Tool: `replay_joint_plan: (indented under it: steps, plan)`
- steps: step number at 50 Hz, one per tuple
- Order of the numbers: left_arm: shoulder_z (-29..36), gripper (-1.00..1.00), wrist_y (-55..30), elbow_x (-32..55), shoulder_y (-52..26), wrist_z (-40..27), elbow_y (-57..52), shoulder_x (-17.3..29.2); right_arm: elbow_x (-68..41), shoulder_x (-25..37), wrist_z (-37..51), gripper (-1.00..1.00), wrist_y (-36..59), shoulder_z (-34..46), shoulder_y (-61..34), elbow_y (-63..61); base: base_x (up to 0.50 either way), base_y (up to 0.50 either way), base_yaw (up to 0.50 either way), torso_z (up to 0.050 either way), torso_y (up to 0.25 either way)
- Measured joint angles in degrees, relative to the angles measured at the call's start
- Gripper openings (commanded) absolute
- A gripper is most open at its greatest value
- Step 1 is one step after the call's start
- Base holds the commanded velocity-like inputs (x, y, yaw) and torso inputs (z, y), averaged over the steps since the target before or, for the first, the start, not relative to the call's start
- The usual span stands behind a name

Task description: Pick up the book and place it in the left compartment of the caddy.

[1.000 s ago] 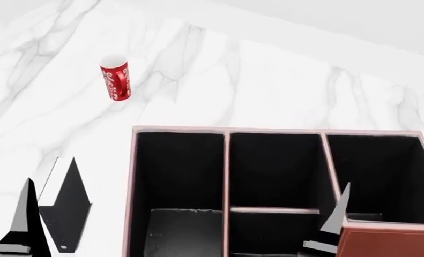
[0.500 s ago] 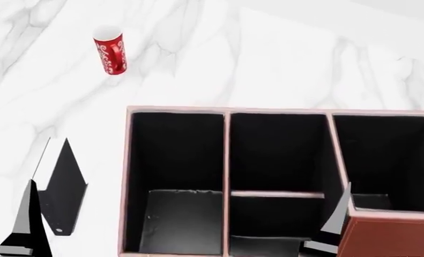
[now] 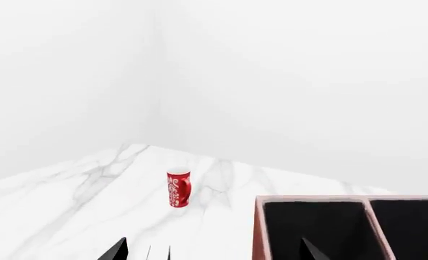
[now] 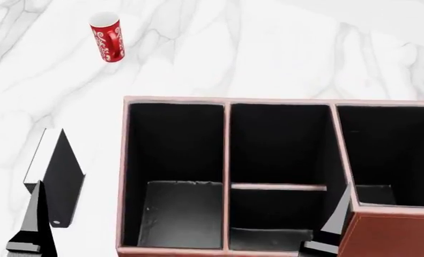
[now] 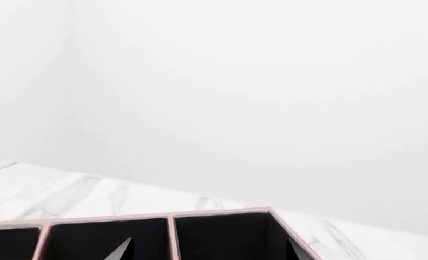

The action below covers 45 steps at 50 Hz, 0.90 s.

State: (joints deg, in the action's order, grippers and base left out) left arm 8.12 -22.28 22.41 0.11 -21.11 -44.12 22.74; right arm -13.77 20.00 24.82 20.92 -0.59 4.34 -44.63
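Note:
The black book point(image 4: 60, 179) stands upright on the marble table, left of the caddy point(image 4: 391, 235); its white page edges face up. Its top edges show between my left fingers in the left wrist view point(image 3: 168, 253). The left compartment point(image 4: 176, 160) is the wide black bay with no crossbar, and nothing is in it. My left gripper point(image 3: 212, 254) is open, in front of and above the book; one finger point(image 4: 34, 225) shows in the head view. My right gripper point(image 5: 208, 253) is open over the caddy's right side, with one finger point(image 4: 335, 222) showing in the head view.
A red mug point(image 4: 106, 37) stands on the table beyond the book; it also shows in the left wrist view point(image 3: 178, 188). The caddy's middle bay point(image 4: 277, 187) has a low crossbar, and a third bay point(image 4: 387, 155) lies to the right. White walls rise behind the table.
The head view has tilted down: the caddy, mug and book sit higher in frame and more of the book and caddy front shows. The gripper fingers keep about the same places.

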Motion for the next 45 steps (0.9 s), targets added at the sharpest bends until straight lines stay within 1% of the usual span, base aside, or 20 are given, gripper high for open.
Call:
replay_joint_plan:
  steps: [10,24,33,45]
  plan:
    - [0.5,1.0,-1.4,0.6,-4.8,1.8,4.5,0.9,-0.1,0.3,0.3,1.0,0.3,0.0,0.0,-0.6,0.0,0.0,0.0,0.0,0.0]
    - [2.2,1.0,-2.2,-0.1,-13.0,4.3,13.0,0.8,-0.4,0.7,0.7,1.0,0.7,-0.1,0.0,-1.3,0.0,0.0,0.0,0.0,0.0]
    - [4.2,1.0,-0.8,-1.7,-17.7,6.3,21.5,-0.3,-0.7,0.8,0.8,1.0,0.7,-0.2,0.0,-1.3,0.0,0.0,0.0,0.0,0.0]
    - [7.2,1.0,1.6,-4.9,-22.0,8.0,32.3,-1.5,-1.0,1.0,1.0,1.0,0.5,-0.2,0.1,-1.3,0.0,0.0,0.0,0.0,0.0]
